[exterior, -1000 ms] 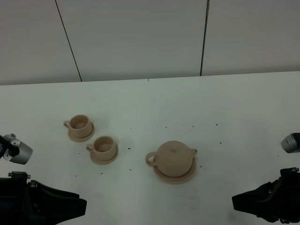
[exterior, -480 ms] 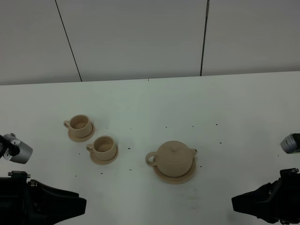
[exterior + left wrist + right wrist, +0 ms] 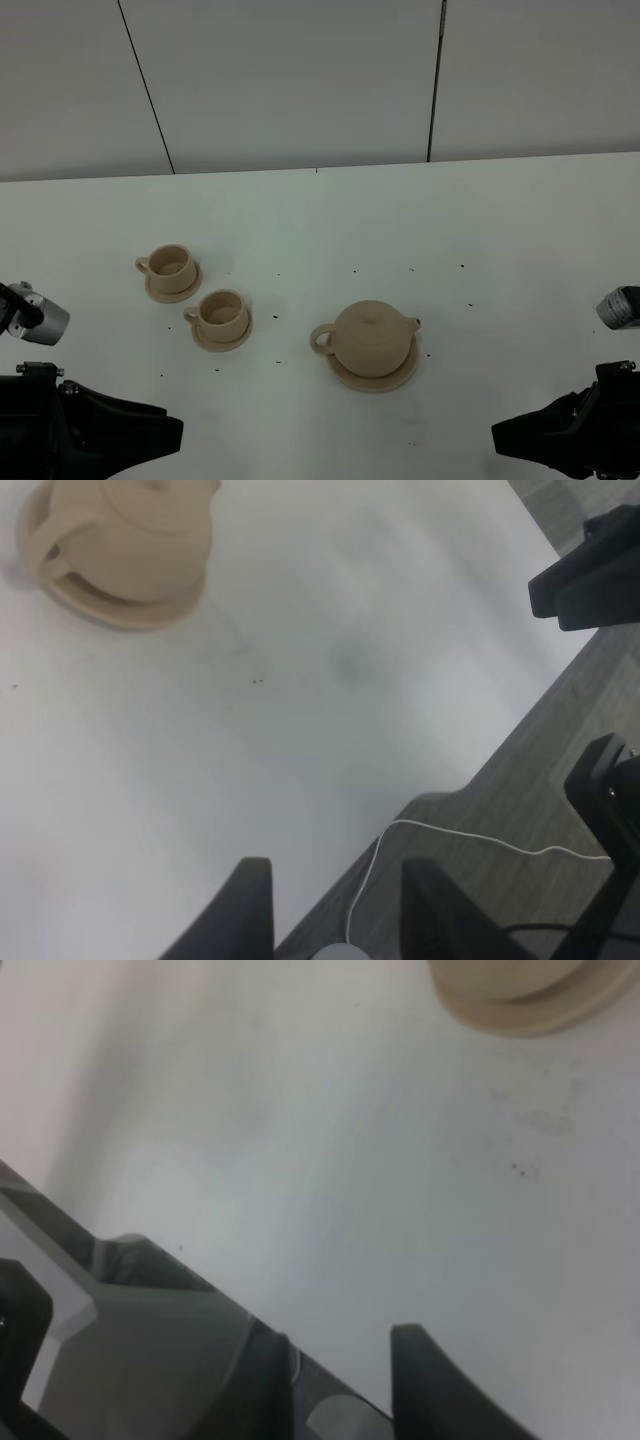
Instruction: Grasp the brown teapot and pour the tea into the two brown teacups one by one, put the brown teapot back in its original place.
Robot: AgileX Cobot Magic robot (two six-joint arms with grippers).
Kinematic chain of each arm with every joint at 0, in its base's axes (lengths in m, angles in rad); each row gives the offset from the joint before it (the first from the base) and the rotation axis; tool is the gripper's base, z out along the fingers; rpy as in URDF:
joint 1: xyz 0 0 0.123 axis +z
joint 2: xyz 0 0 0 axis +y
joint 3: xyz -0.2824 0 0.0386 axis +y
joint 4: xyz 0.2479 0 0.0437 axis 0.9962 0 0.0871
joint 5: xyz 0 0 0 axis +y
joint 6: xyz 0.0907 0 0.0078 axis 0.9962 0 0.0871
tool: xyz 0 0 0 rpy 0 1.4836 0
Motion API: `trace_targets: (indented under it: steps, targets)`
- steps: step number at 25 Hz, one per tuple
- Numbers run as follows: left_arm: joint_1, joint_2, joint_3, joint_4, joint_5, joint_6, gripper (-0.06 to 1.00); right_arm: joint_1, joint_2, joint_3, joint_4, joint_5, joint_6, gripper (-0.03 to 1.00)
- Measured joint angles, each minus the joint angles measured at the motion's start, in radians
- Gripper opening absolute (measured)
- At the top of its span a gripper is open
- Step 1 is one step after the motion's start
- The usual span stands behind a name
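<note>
Exterior high view: a white table (image 3: 500,220) is seen with a tea set on it. The teapot (image 3: 372,338) is found a little right of the middle, low in the frame. It is set upright on its big saucer (image 3: 375,382), and its lid is on. Its handle is turned to the left of the frame and its spout to the right. Two cups are placed to the left of the teapot, apart from it. The far cup (image 3: 172,263) is seen at the middle left, and the near cup (image 3: 222,309) is just below and to the right of it. Each cup is set on a small saucer, and both handles are turned to the left. Nothing is touched by the arms.

The left gripper (image 3: 165,437) is kept at the lower left corner and the right gripper (image 3: 510,437) at the lower right corner, both well apart from the tea set.

From the left wrist view, the left gripper's fingers (image 3: 250,900) are seen spread, with nothing held between them. A thin white cable (image 3: 450,830) is seen past the table edge.

From the right wrist view, the right gripper's fingers (image 3: 410,1360) are spread too, and nothing is held. Only the lower part of the teapot and an edge of the big saucer (image 3: 520,1005) are caught there.
</note>
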Motion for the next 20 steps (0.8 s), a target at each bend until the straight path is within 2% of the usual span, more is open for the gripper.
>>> trace_targets:
  steps: [3,7,10,14,20]
  targets:
    - [0.000,-0.019,-0.004,0.001,0.015,-0.043,0.37,0.000,0.000,0.000,0.011,0.001,0.000,0.24]
    - [0.000,-0.117,-0.062,0.009,0.085,-0.085,0.34,0.000,0.000,0.000,0.012,0.005,0.001,0.24]
    - [0.000,-0.241,-0.136,0.059,0.101,-0.128,0.31,0.000,0.000,0.000,0.012,0.008,0.001,0.24]
    - [0.000,-0.406,-0.183,0.239,0.112,-0.287,0.29,0.000,0.000,0.000,0.012,0.008,0.001,0.24]
    - [0.000,-0.586,-0.186,0.679,0.138,-0.649,0.29,0.000,0.000,0.000,0.012,0.009,0.000,0.24]
